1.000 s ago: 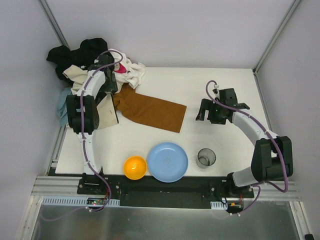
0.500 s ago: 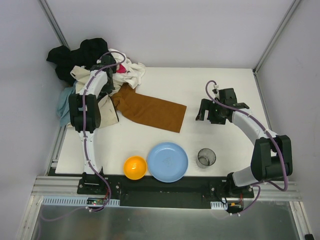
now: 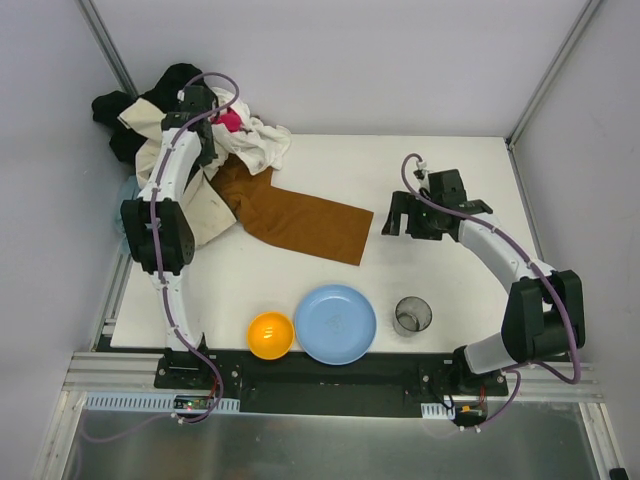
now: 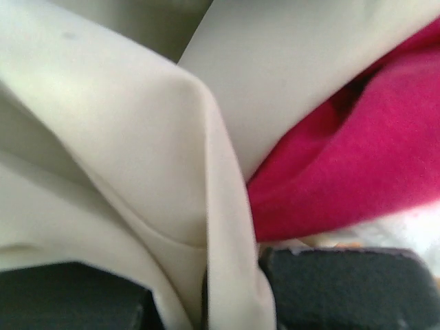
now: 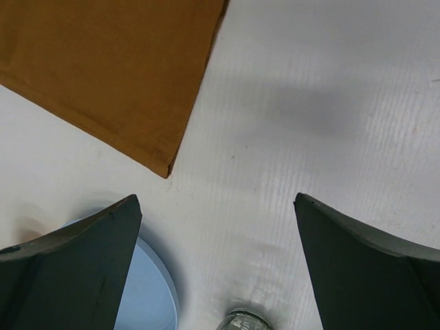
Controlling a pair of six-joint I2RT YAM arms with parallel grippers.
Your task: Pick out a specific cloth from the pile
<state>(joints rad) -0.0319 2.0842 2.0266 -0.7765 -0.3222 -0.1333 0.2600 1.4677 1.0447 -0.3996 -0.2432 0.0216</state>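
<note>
The rust-brown cloth (image 3: 295, 215) lies flat on the white table, its upper left end running under the pile (image 3: 165, 120) of black, cream, white and pink garments at the far left corner. My left gripper (image 3: 208, 135) is up in the pile, shut on a fold of cream fabric (image 4: 172, 158), with pink fabric (image 4: 357, 165) right beside it. My right gripper (image 3: 397, 212) hovers open over bare table just right of the cloth's near end (image 5: 103, 69), with nothing between its fingers (image 5: 89, 254).
A blue plate (image 3: 336, 324), an orange bowl (image 3: 270, 335) and a clear glass (image 3: 412, 315) stand along the near edge. A light blue garment (image 3: 205, 210) lies at the table's left side. Walls close in the left, back and right.
My left gripper closed on the cream fabric and moved toward the far wall, dragging that fabric up off the brown cloth's left end. My right gripper drifted slightly left.
</note>
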